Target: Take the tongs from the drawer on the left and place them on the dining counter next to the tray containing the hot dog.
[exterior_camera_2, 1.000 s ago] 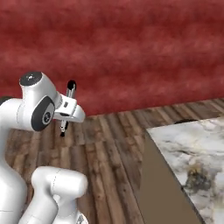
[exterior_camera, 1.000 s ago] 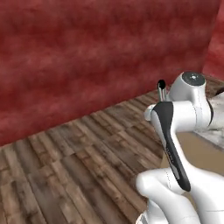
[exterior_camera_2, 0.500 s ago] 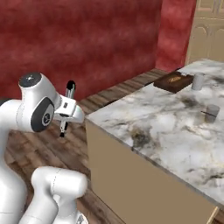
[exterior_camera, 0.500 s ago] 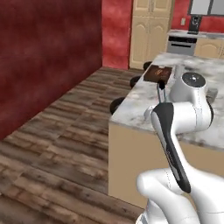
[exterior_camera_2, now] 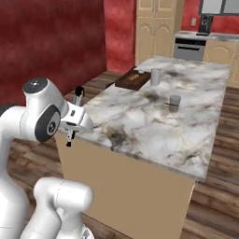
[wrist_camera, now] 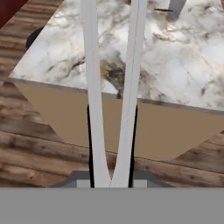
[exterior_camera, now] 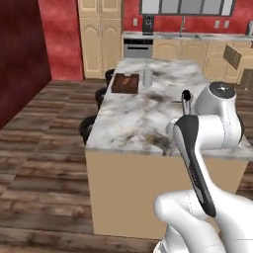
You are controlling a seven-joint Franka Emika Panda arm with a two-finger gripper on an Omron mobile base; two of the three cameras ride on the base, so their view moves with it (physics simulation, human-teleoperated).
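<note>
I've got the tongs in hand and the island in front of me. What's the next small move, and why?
Probably keep turning right on the spot at the near end of the dining counter. The gripper holds the tongs at the near edge, while the tray with the hot dog sits at the far corner, likely beyond the arm's reach.

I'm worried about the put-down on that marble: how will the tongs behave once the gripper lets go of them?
The tongs look like two slim metal arms joined at the held end, so they will probably stay stiff and spring apart slightly. On the smooth marble dining counter they may slide a little. Flat arms should not roll.
</note>
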